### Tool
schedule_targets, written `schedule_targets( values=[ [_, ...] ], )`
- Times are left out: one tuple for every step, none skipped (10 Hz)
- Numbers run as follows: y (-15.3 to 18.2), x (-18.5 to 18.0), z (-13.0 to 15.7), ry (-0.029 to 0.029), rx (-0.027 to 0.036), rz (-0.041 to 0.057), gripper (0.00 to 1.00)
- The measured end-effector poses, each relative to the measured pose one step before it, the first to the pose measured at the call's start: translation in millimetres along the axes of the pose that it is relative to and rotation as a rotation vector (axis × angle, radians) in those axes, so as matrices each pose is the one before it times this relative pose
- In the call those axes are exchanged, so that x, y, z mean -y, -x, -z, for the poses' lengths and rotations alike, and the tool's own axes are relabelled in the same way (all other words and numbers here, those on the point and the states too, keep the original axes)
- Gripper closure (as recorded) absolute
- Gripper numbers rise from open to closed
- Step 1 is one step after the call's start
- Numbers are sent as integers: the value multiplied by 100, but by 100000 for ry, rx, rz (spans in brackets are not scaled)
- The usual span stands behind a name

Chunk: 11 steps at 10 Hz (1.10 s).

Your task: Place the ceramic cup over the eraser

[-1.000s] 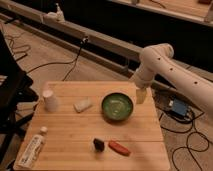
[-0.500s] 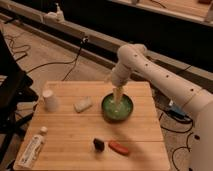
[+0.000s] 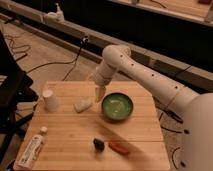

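Observation:
The ceramic cup [image 3: 49, 100] is a small plain white cylinder standing upright at the left of the wooden table [image 3: 70, 130]. The eraser [image 3: 99, 144] is a small black lump near the table's front, well to the right of the cup. My gripper [image 3: 99, 93] hangs from the white arm [image 3: 145, 75] above the table's back middle, just right of the pale white block [image 3: 83, 105] and left of the green bowl [image 3: 117, 106]. It is well to the right of the cup and holds nothing that I can see.
An orange-red oblong thing [image 3: 119, 147] lies right beside the eraser. A white tube with a cap [image 3: 31, 149] lies at the front left corner. A dark chair or stand [image 3: 12, 90] is left of the table. Cables run over the floor behind.
The arm has swung leftward across the table, from beyond the bowl's right side, over the bowl, to between the bowl and the pale block. The objects on the table have not moved.

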Motion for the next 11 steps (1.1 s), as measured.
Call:
schedule_targets(
  values=[
    [97, 37, -83, 106, -47, 194, 21],
    [10, 53, 18, -88, 21, -172, 21],
    [-40, 238, -15, -645, 271, -270, 21],
    [469, 481, -547, -316, 714, 592, 21],
    [1066, 562, -1335, 526, 1565, 1440, 21],
    [1179, 491, -1310, 829, 1772, 2093, 21],
    [995, 374, -1476, 1430, 1766, 2342, 21],
    [1166, 540, -1482, 1416, 1843, 2561, 21],
    [1530, 821, -1930, 1812, 2791, 2971, 21],
    [956, 576, -1085, 831, 1901, 1646, 21],
    [1374, 842, -1653, 1121, 3147, 2172, 21]
  ],
)
